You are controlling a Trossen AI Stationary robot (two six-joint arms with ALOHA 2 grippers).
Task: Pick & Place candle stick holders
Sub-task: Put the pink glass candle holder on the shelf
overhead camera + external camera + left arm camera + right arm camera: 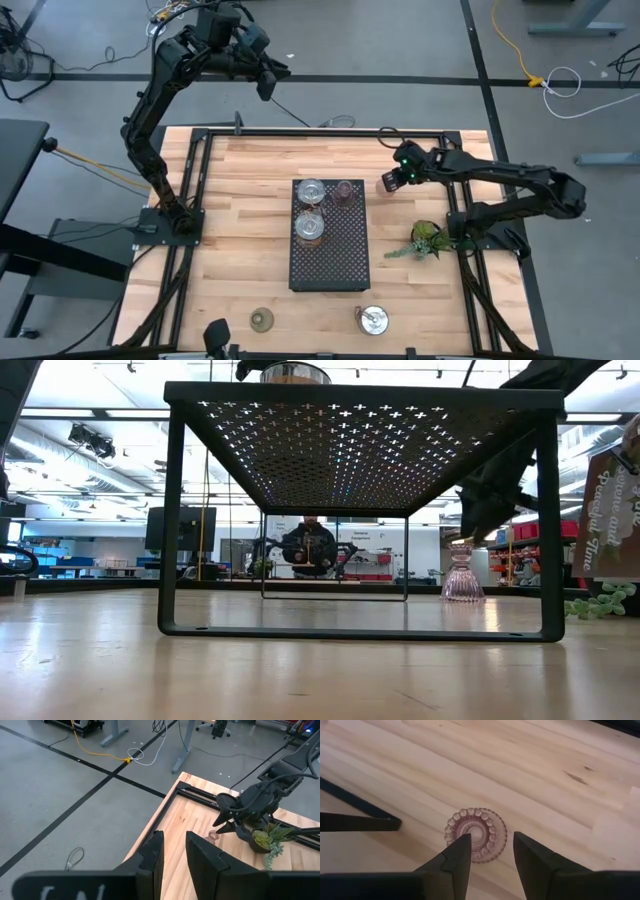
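We see a pink glass candle holder (475, 834) with a beaded rim on the pale, streaked wood surface (545, 765). The perforated tray (330, 265) is black, dotted with small holes. The plant sprig (428, 240) is green, the olive-green holder (262, 319) dull, and our fingers (452, 862) dark.

Bare wood btwn tray (330, 262) & plant sprig (430, 240).
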